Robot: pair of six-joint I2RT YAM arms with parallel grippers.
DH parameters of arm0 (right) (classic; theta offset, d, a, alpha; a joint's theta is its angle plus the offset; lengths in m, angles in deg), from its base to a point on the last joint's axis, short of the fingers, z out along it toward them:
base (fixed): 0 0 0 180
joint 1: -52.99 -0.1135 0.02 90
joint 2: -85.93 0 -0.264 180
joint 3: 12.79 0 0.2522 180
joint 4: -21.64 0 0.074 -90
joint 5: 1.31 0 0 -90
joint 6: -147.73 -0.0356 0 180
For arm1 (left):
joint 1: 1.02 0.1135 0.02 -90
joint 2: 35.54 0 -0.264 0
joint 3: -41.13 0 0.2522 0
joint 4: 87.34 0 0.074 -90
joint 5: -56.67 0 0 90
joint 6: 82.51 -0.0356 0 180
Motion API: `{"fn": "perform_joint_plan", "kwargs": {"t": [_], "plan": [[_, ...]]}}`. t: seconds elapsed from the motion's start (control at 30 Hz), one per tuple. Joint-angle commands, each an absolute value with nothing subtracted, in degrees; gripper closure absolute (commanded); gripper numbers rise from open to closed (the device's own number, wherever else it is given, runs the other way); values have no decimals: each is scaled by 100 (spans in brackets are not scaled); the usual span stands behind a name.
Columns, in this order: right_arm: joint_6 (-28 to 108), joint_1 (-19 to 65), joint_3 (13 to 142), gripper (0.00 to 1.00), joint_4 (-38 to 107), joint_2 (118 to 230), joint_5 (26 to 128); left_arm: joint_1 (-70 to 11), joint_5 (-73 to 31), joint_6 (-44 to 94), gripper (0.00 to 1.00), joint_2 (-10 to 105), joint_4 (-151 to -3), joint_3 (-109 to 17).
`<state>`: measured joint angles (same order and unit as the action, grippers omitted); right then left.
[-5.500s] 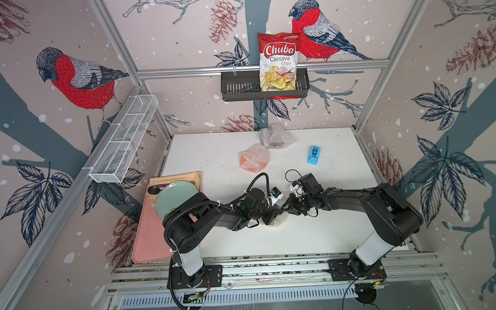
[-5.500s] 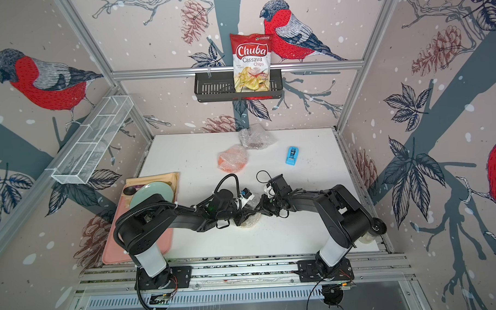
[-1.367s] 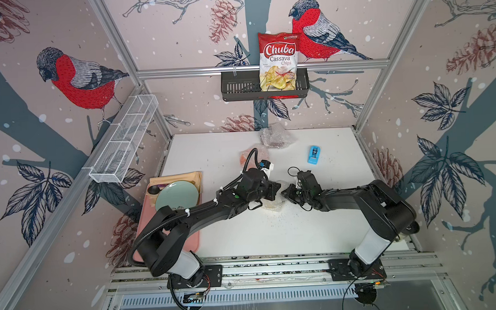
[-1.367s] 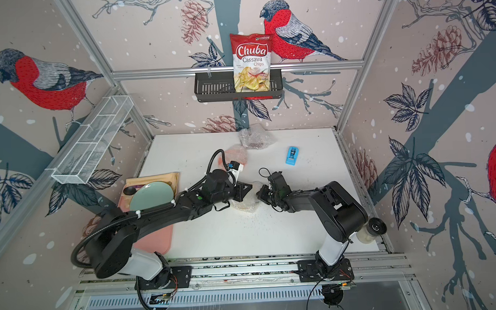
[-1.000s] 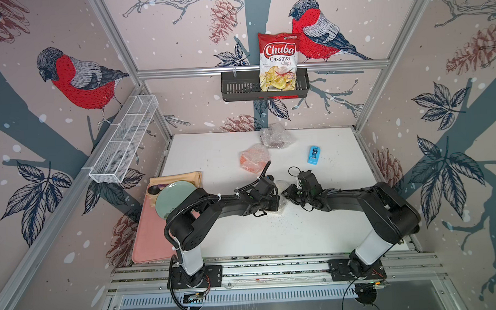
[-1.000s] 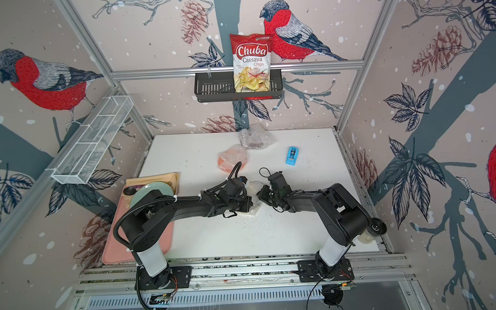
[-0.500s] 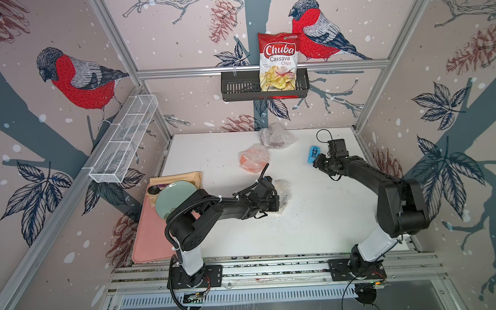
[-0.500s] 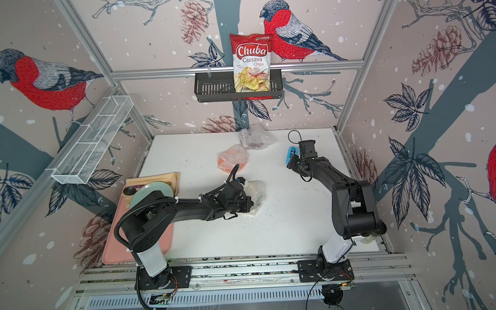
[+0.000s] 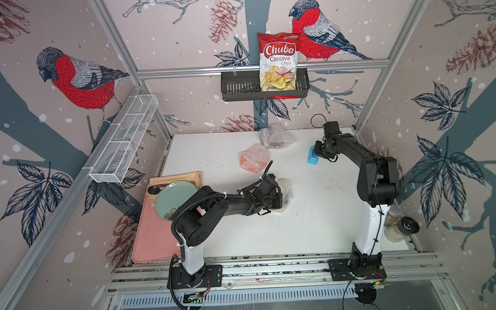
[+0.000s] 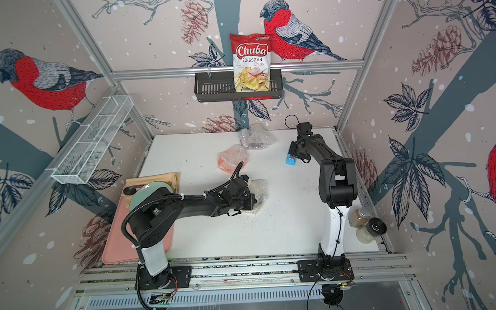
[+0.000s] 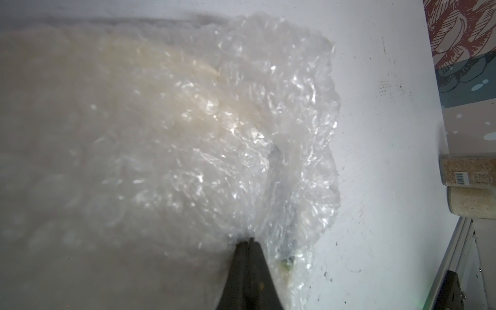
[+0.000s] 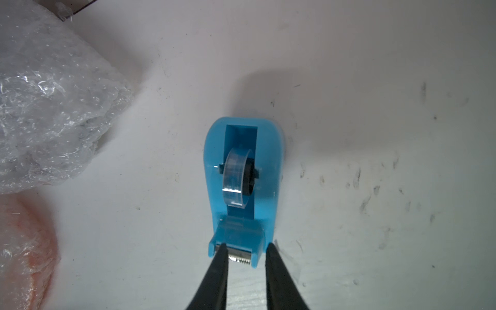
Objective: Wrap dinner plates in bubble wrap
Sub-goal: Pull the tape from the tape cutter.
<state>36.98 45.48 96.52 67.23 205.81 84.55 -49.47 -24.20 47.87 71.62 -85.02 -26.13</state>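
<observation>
A cream plate wrapped in bubble wrap (image 9: 287,188) (image 10: 260,189) lies mid-table. My left gripper (image 9: 280,198) (image 11: 249,239) is shut on a fold of that bubble wrap (image 11: 214,120), which hides the plate's rim. An orange plate in wrap (image 9: 254,158) (image 12: 21,241) and a darker wrapped bundle (image 9: 277,137) (image 12: 48,107) lie further back. My right gripper (image 9: 317,152) (image 12: 245,247) is at the far right. Its jaws stand apart at the cutter end of a blue tape dispenser (image 9: 312,158) (image 12: 241,174), one tip over the serrated blade and the other beside the dispenser's side.
A pale green plate (image 9: 174,199) rests on a pink mat (image 9: 156,238) at the left edge. Two spice jars (image 9: 397,227) lie at the right front corner. A black basket (image 9: 239,89) with a chips bag hangs on the back wall, and a white wire shelf (image 9: 121,143) on the left wall.
My right arm left the wrapped cream plate and swung to the back right, over to the tape dispenser. The left gripper stays pinched on the wrap.
</observation>
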Motion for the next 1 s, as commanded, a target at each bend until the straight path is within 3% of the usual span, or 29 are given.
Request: {"fn": "perform_joint_plan", "kwargs": {"t": [0.0, 0.97], "plan": [[3804, 4525, 9812, 73, 7018, 20709, 8437, -4886, -2495, 4743, 100, 7265, -7848, -2546], [3796, 4333, 10515, 82, 7569, 21420, 8654, -4646, -2147, 4803, 100, 7329, -8209, -2304]]}}
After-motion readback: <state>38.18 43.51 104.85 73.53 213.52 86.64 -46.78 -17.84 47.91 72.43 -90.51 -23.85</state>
